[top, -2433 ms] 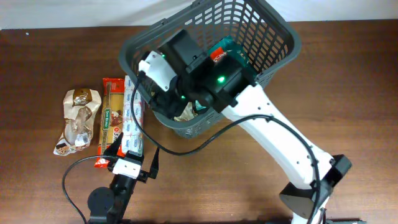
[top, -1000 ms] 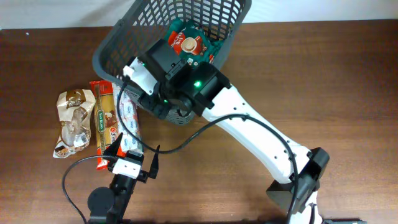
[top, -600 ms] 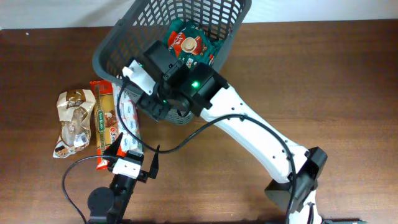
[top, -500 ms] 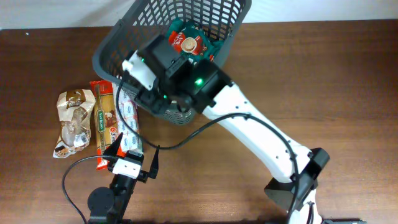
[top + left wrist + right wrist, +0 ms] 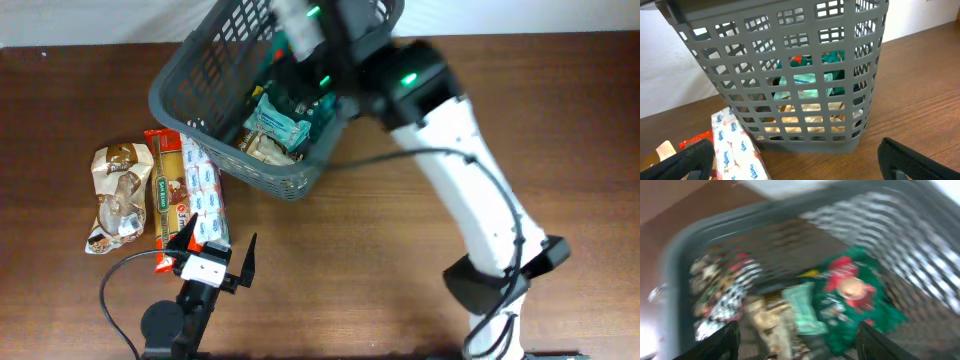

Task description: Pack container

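Finds the left gripper (image 5: 800,162) at 6 o'clock, fingers spread wide on nothing. Shows a white blue-printed packet (image 5: 205,190), a long red pasta packet (image 5: 160,190) and a crumpled brown-and-white bag (image 5: 122,195) side by side toward 9 o'clock. Places the large dark grey lattice-sided plastic basket (image 5: 163,98) at 12 o'clock, just beside the white packet, holding a green packet (image 5: 855,300) and a pale teal packet (image 5: 280,125). Catches the right gripper (image 5: 802,342) above its contents, fingers apart, blurred

Surface (image 5: 560,130): dark brown wood grain, evenly lit.
Wall (image 5: 90,20): plain white, seen along the surface's far edge.
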Robot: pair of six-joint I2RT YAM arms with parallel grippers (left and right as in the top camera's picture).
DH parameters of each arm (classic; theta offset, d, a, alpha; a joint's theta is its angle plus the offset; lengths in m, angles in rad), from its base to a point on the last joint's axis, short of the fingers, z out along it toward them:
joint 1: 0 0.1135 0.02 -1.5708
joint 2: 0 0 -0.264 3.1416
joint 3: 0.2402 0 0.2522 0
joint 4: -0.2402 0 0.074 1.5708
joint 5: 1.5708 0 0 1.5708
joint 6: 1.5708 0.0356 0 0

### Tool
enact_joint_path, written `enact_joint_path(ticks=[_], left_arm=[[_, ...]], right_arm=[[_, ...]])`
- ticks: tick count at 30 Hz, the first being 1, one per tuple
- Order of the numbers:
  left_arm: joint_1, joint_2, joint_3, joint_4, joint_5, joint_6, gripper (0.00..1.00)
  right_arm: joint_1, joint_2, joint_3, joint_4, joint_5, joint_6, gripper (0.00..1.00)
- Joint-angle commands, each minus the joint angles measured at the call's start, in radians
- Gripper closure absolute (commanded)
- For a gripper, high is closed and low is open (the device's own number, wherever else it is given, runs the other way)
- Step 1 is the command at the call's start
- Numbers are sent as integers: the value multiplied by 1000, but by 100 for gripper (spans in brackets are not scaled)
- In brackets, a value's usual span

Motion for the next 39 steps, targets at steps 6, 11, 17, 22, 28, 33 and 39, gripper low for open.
enact_joint_path(ticks=[6, 11, 17, 22, 28, 33, 39], left_arm=[[-3, 4, -10, 2, -7, -5, 1], [-3, 4, -10, 2, -7, -5, 1], [-3, 4, -10, 2, -7, -5, 1], [-3, 4, -10, 2, -7, -5, 1], [-3, 4, -10, 2, -7, -5, 1], [-3, 4, -10, 2, -7, -5, 1], [-3, 4, -10, 2, -7, -5, 1]], right_arm=[[-253, 2, 18, 23, 49, 377, 32], [-301, 4, -4, -5, 92, 476, 32], [-311, 14, -6, 71, 75, 398, 30], [-309, 14, 37, 107, 74, 314, 30], [-306, 14, 78, 138, 57, 281, 32], [-301, 39, 63, 10, 73, 420, 35], [-299, 105, 63, -96, 19, 531, 36]])
